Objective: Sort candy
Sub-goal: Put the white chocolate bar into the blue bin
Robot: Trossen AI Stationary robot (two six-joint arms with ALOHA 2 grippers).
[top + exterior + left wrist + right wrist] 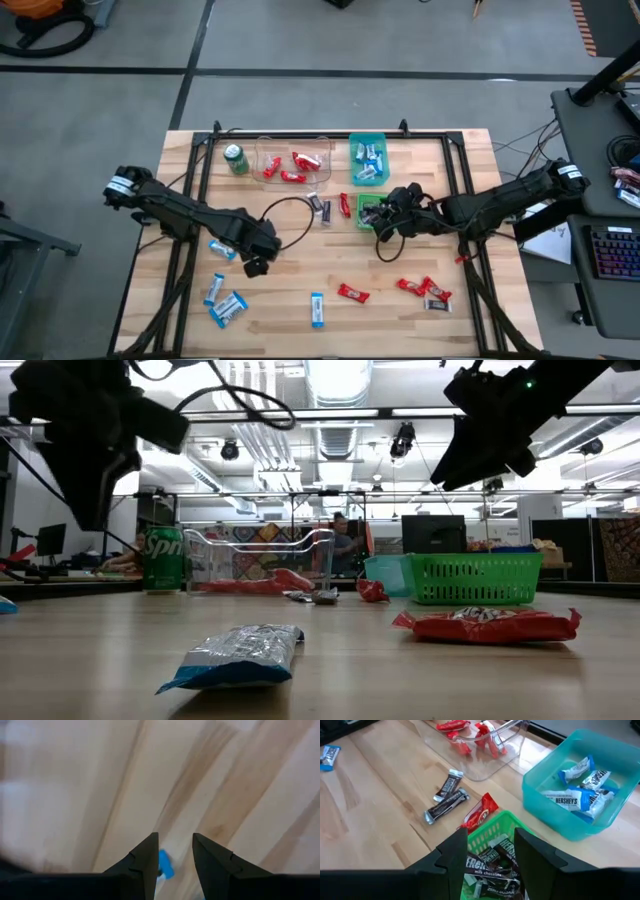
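Bench (420, 320) of pale wood seen from above, two dark arms reaching in. Three bins at upper centre: clear tray (262, 150) with red bars, teal bin (354, 143) with blue-and-white bars, green basket (362, 210) with dark bars. Right gripper (390, 213) hovers over the basket, fingers parted, holding nothing. Left gripper (258, 265), centre-left, fingers partly open above a blue wrapper (165, 865); holding nothing. Sorting seems partly done: blue candy (226, 308) lower left, red candy (352, 293) lower right, two dark bars (445, 796) by the basket remain loose.

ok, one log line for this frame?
task: sort candy | right pincer: open, above green basket of dark bars | left pincer: open, over table, blue candy beneath fingers, nothing held
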